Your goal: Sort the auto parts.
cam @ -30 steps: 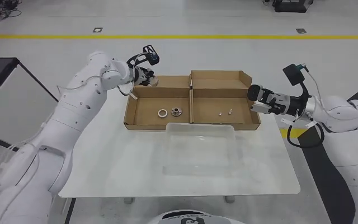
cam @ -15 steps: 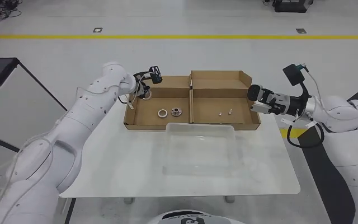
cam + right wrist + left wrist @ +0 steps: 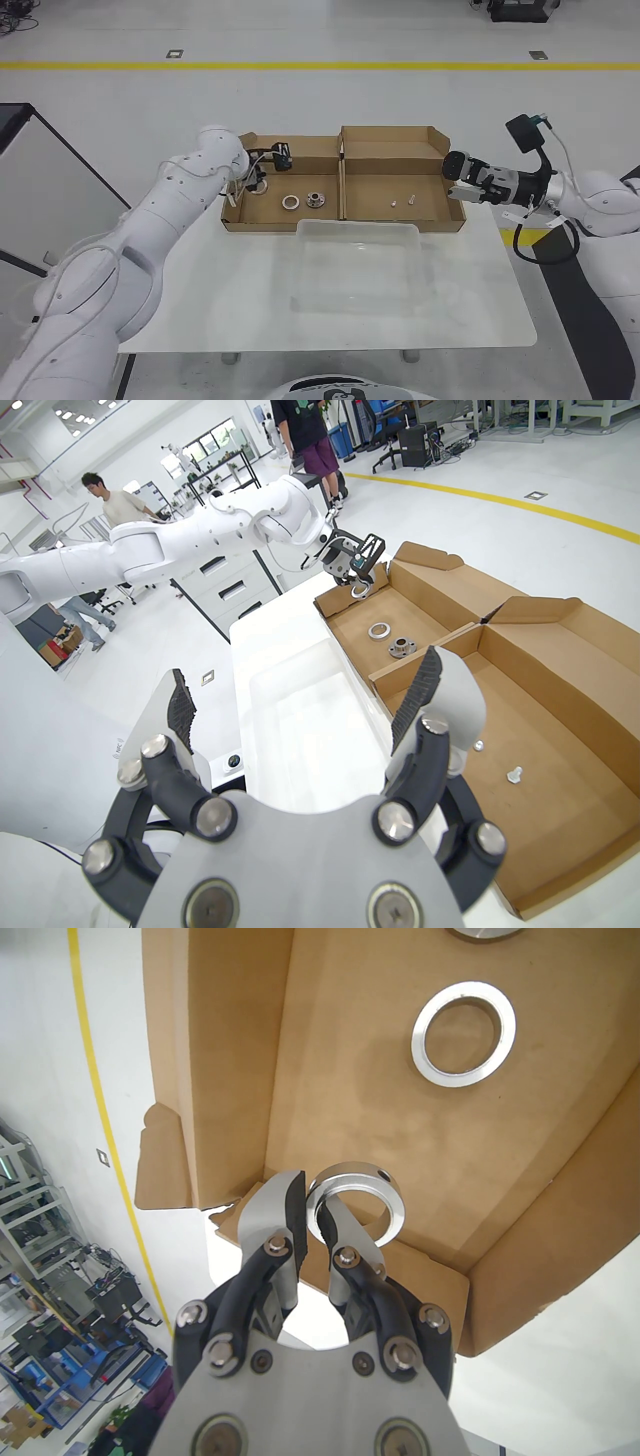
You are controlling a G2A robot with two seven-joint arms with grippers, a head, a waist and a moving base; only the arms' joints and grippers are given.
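Precariously, the left hand (image 3: 312, 1223) pinched a collar ring (image 3: 392, 1213) by one wall; slipping, it could fall askew into the box (image 3: 325, 1053) below the hand.

Collar ring (image 3: 360, 1176): silver, small hole drilled in side wall; pinched at rim by left gripper (image 3: 311, 1205), hung above outer end of left box (image 3: 265, 208).
Flat ring (image 3: 462, 1077): silver, plain band; lay flat on left box floor.
Flanged hub (image 3: 316, 198): metal; stood just beside it, same box.
Small bolts (image 3: 410, 196): two, lay near each other on right box (image 3: 380, 185) floor.
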